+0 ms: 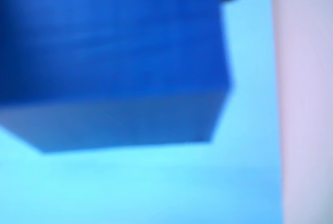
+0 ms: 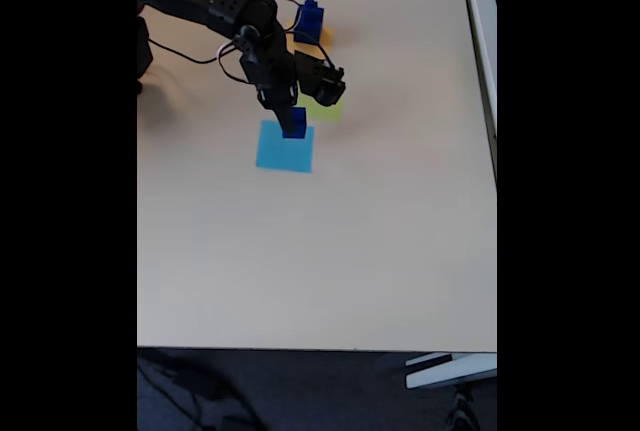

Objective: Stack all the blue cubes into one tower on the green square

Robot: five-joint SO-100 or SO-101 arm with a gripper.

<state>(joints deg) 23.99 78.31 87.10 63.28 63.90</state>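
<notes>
While the black arm (image 2: 215, 6) is reaching down from the upper left of the fixed view, its gripper (image 2: 291, 121) is hanging over the top edge of the light blue square (image 2: 284, 148), with a blue cube (image 2: 295, 121) sitting between the fingers; they appear to be clasping it, though the picture is too small to be sure. That cube (image 1: 112, 57) is filling the upper left of the blurred wrist view, with the light blue patch spreading beneath it and pale table at the right edge. Just above and to the right of the gripper, the green square (image 2: 325, 109) is peeking out from behind the arm's wrist, which is covering most of it. Farther up, a small stack of blue cubes (image 2: 309, 21) is standing on the orange-yellow square (image 2: 322, 37), a smaller one on a larger; how many make up the stack I cannot tell. Three coloured patches are lying on the beige table (image 2: 320, 251), close together. A thin cable (image 2: 190, 56) is looping beside the arm.
</notes>
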